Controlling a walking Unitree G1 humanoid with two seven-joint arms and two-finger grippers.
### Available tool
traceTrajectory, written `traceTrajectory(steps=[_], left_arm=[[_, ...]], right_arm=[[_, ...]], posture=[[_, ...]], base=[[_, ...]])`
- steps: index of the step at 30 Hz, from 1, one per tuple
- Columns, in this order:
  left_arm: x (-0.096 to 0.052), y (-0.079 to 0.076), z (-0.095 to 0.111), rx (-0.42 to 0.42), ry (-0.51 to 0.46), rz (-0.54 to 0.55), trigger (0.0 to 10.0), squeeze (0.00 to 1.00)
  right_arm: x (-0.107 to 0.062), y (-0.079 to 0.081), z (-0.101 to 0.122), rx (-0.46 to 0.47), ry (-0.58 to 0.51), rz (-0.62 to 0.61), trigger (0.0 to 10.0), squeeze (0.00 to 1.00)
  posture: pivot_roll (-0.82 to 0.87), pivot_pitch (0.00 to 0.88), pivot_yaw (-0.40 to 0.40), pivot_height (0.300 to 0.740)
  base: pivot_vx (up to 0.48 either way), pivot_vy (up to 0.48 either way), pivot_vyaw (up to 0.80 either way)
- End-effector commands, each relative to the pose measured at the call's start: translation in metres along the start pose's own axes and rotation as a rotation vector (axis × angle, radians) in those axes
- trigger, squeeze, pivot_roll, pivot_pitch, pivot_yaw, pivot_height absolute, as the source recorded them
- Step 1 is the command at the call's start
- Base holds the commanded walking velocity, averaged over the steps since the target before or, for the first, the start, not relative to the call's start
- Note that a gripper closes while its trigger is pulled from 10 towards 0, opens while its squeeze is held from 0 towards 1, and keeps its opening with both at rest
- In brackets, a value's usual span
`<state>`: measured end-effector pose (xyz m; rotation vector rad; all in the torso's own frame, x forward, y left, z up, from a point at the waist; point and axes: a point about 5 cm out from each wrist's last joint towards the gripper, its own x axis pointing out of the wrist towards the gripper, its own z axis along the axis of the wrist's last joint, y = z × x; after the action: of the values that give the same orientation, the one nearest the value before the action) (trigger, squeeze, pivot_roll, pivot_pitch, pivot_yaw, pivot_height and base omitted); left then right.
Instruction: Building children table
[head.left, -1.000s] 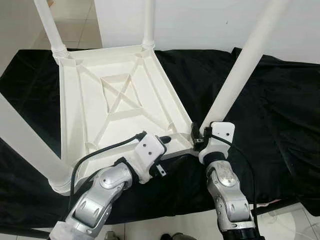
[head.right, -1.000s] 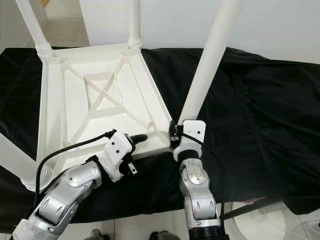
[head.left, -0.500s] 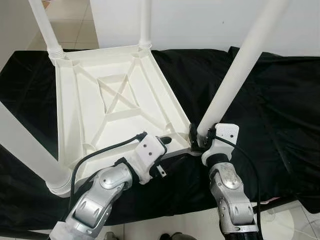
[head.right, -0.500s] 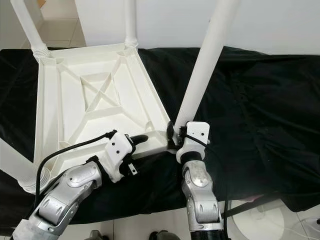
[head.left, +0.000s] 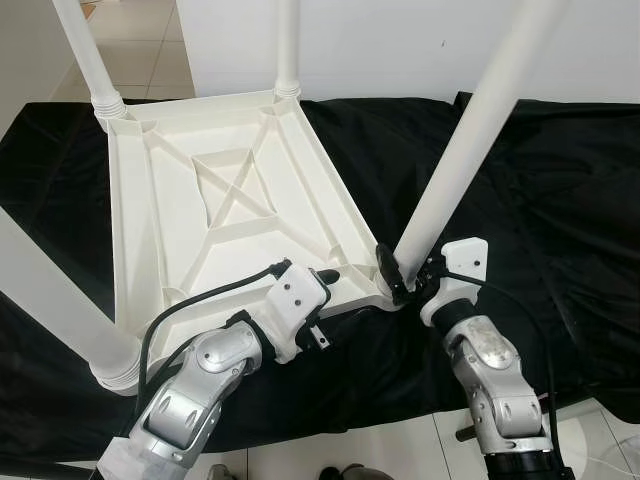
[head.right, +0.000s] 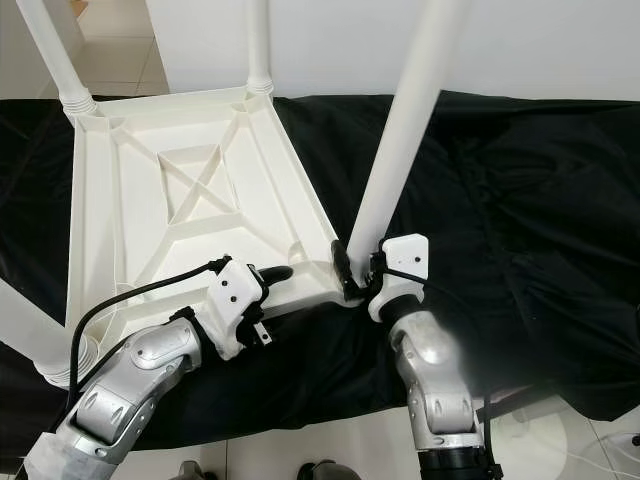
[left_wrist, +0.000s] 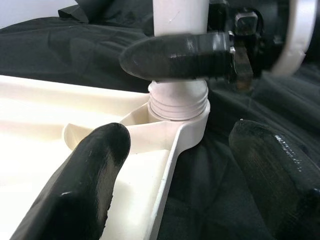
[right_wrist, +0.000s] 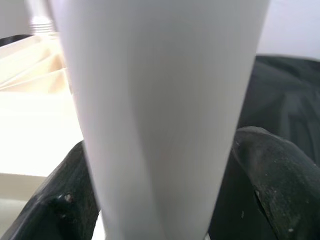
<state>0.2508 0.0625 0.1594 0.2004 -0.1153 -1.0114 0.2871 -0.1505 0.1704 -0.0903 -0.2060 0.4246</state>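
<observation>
Table leg in right gripper

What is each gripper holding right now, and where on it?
Right gripper: shut on the near right table leg, at its base just above the threaded socket. Left gripper: jaws open astride the tabletop near rim, gripping nothing.

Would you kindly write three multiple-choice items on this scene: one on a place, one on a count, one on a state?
1. Where does the tabletop lie?
A. on the black cloth
B. on bare floor
C. against the wall

2. How many legs stand in its corners?
A. two
B. three
C. four

3. What is the right gripper doing?
A. hanging idle
B. clasping the near right leg
C. holding a screwdriver

Answers: 1 A, cloth surrounds the inverted top; 2 C, a leg rises at each corner; 3 B, fingers flank its base.
</observation>
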Motion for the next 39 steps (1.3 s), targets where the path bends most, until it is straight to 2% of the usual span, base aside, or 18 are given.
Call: traceTrajectory(steps=[1, 8, 9, 10, 11, 12, 14, 15, 21, 27, 28, 30, 31, 35, 38, 39], left_arm=[[0.0, -0.002, -0.001, 0.002, 0.002, -0.032, 10.0, 0.0], [-0.001, 0.002, 0.0, 0.011, 0.001, -0.026, 10.0, 0.0], [-0.001, 0.002, 0.0, 0.012, 0.002, -0.023, 10.0, 0.0], [-0.002, 0.003, 0.0, 0.013, 0.002, -0.02, 10.0, 0.0], [-0.002, 0.003, 0.0, 0.014, 0.003, -0.018, 10.0, 0.0], [-0.002, 0.003, 0.0, 0.014, 0.003, -0.016, 10.0, 0.0], [-0.002, 0.002, 0.0, 0.014, 0.004, -0.016, 10.0, 0.0], [-0.003, 0.002, 0.0, 0.014, 0.004, -0.015, 10.0, 0.0], [-0.004, 0.003, 0.001, 0.014, 0.005, -0.013, 10.0, 0.0], [-0.006, 0.007, 0.001, 0.024, 0.011, -0.009, 10.0, 0.0], [-0.006, 0.008, 0.001, 0.025, 0.012, -0.007, 10.0, 0.0], [-0.006, 0.008, 0.001, 0.025, 0.012, -0.007, 10.0, 0.0], [-0.006, 0.008, 0.001, 0.026, 0.013, -0.006, 10.0, 0.0], [-0.007, 0.008, 0.0, 0.023, 0.016, -0.004, 10.0, 0.0], [-0.007, 0.008, 0.0, 0.022, 0.016, -0.004, 10.0, 0.0], [-0.008, 0.007, -0.001, 0.02, 0.018, -0.003, 10.0, 0.0]], right_arm=[[0.002, 0.0, 0.0, -0.009, -0.008, 0.095, 10.0, 0.0], [0.009, -0.003, -0.002, -0.009, 0.01, 0.194, 10.0, 0.0], [0.01, -0.004, -0.004, -0.019, 0.018, 0.207, 9.5, 0.0], [0.01, -0.005, -0.006, -0.021, 0.027, 0.215, 7.5, 0.0], [0.011, -0.006, -0.008, -0.021, 0.034, 0.22, 7.5, 0.0], [0.01, -0.007, -0.012, -0.016, 0.048, 0.234, 0.6, 0.0], [0.01, -0.007, -0.012, -0.016, 0.05, 0.238, 0.6, 0.0], [0.01, -0.007, -0.014, -0.016, 0.054, 0.246, 0.0, 0.0], [0.006, -0.008, -0.019, -0.007, 0.07, 0.269, 0.0, 0.0], [0.003, -0.01, -0.022, 0.015, 0.067, 0.216, 0.0, 0.0], [0.003, -0.01, -0.021, 0.027, 0.063, 0.19, 0.6, 0.0], [0.003, -0.01, -0.021, 0.027, 0.063, 0.19, 0.6, 0.0], [0.004, -0.01, -0.021, 0.032, 0.055, 0.155, 10.0, 0.0], [0.007, -0.006, -0.025, 0.035, 0.069, -0.028, 10.0, 0.0], [0.008, -0.003, -0.024, 0.045, 0.059, -0.043, 10.0, 0.0], [0.008, 0.002, -0.024, 0.063, 0.058, -0.094, 10.0, 0.0]], posture=[[-0.08, 0.128, -0.04, 0.74], [-0.06, 0.124, -0.039, 0.74], [-0.05, 0.122, -0.042, 0.74], [-0.04, 0.121, -0.044, 0.74], [-0.04, 0.121, -0.044, 0.74], [-0.04, 0.121, -0.044, 0.74], [-0.04, 0.121, -0.044, 0.74], [-0.04, 0.119, -0.044, 0.74], [-0.04, 0.12, -0.041, 0.74], [-0.05, 0.123, -0.043, 0.74], [-0.05, 0.124, -0.043, 0.74], [-0.05, 0.124, -0.043, 0.74], [-0.05, 0.125, -0.043, 0.74], [-0.05, 0.134, -0.045, 0.74], [-0.05, 0.134, -0.045, 0.74], [-0.05, 0.14, -0.046, 0.74]], base=[[0.0, 0.0, 0.0], [0.0, 0.0, 0.0], [0.0, 0.0, 0.0], [0.0, 0.0, 0.0], [0.0, 0.0, 0.0], [0.0, 0.0, 0.0], [0.0, 0.0, 0.0], [0.0, 0.0, 0.0], [0.0, 0.0, 0.0], [0.0, 0.0, 0.0], [0.0, 0.0, 0.0], [0.0, 0.0, 0.0], [0.0, 0.0, 0.0], [0.0, 0.0, 0.0], [0.0, 0.0, 0.0], [0.0, 0.0, 0.0]])
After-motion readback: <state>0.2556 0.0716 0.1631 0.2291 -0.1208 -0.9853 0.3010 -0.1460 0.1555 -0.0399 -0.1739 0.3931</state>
